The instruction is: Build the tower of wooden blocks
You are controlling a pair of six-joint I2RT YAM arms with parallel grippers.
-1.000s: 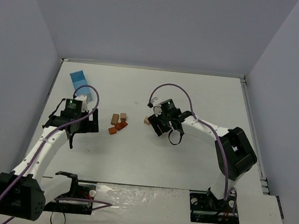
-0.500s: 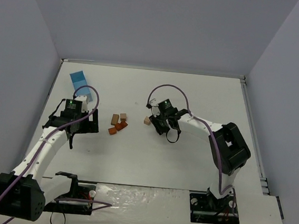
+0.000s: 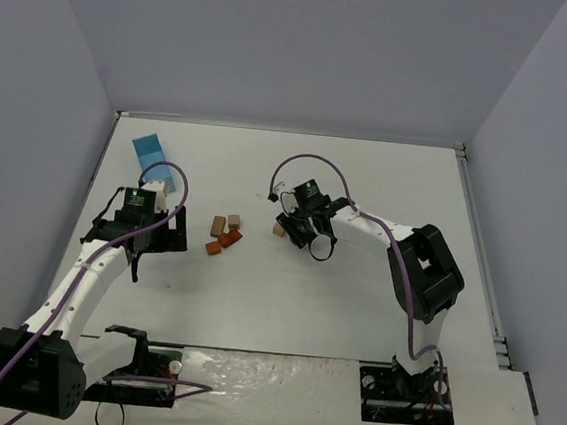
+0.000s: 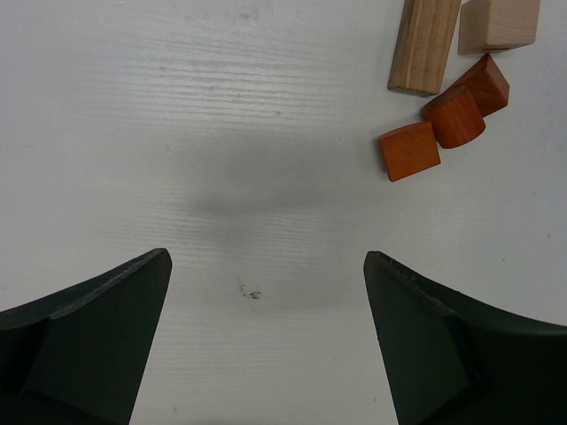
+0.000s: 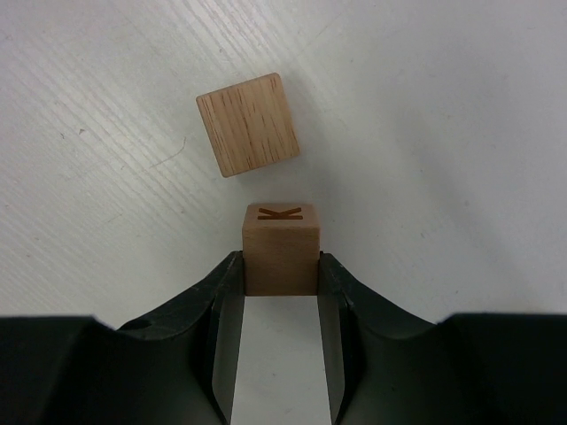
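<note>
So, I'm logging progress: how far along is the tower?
Nothing looks stacked yet. The right gripper holds a lettered tan block near a tan cube on the table. The left gripper is open and empty. The loose blocks all await stacking.

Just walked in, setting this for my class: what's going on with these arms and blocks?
The right gripper is shut on a tan block marked K, with a second tan block lying on the table just beyond it. The left gripper hangs open over bare table, beside a loose cluster of reddish-brown and tan blocks. Nothing is stacked yet.
</note>
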